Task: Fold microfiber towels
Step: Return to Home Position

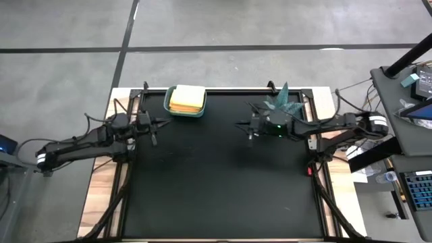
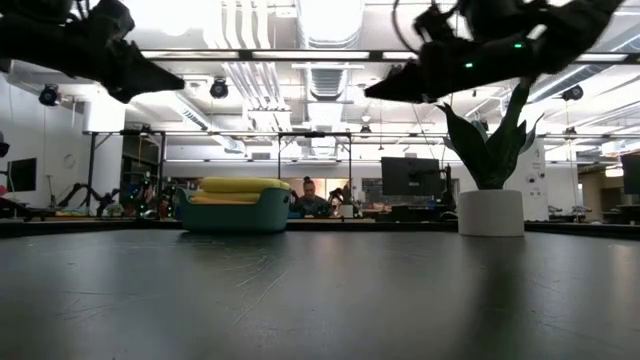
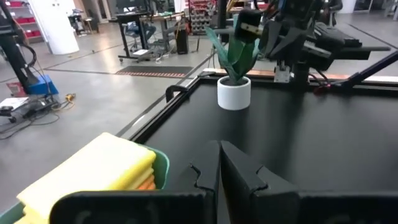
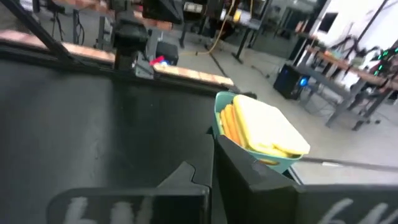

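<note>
Binned towels (image 1: 187, 98) just beside left hand (image 1: 160, 123), apparently apart

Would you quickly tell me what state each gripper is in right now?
Left gripper: shut, holding nothing.
Right gripper: shut, holding nothing.

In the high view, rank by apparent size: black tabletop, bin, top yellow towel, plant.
1. Black tabletop.
2. Bin.
3. Top yellow towel, just inside it.
Plant: partly hidden, looks roughly bin-sized, not ranked.

Black cabled arms (image 1: 81, 142), green status light (image 1: 279, 127)
</note>
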